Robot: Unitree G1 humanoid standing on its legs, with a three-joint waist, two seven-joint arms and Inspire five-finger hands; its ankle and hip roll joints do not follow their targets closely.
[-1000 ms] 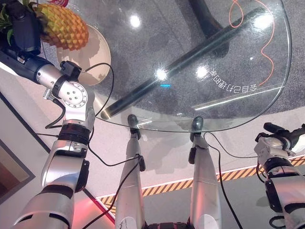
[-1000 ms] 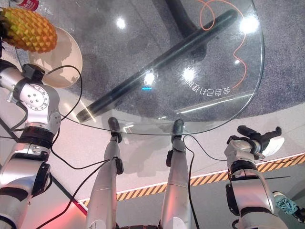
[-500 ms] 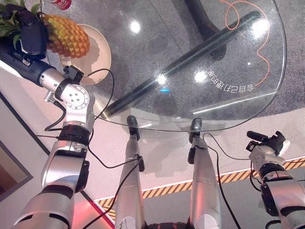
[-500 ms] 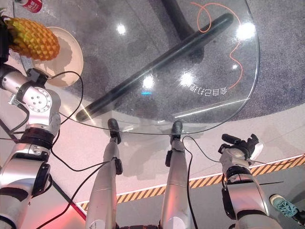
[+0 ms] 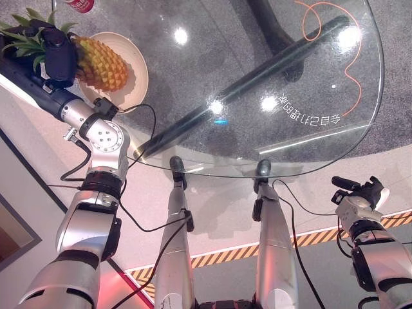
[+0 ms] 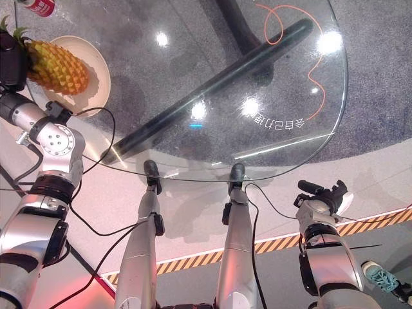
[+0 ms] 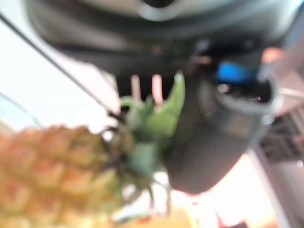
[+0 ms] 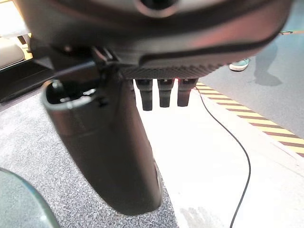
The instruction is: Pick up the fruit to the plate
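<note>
Spreading wide beyond both arms, the round glass surface [image 5: 302,96] carries a cream plate [image 5: 132,58] just under the left robot hand [image 5: 58,55]. That robot hand is curled round the pineapple [image 5: 103,63] at its leafy crown, the fruit lying over the plate, with a red can [image 5: 80,5] just past it. The right robot hand [image 8: 128,142] hangs off the surface's near edge, fingers straight and holding nothing.

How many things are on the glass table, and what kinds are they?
Pineapple: 1
Plate: 1
Red can: 1
Total: 3
</note>
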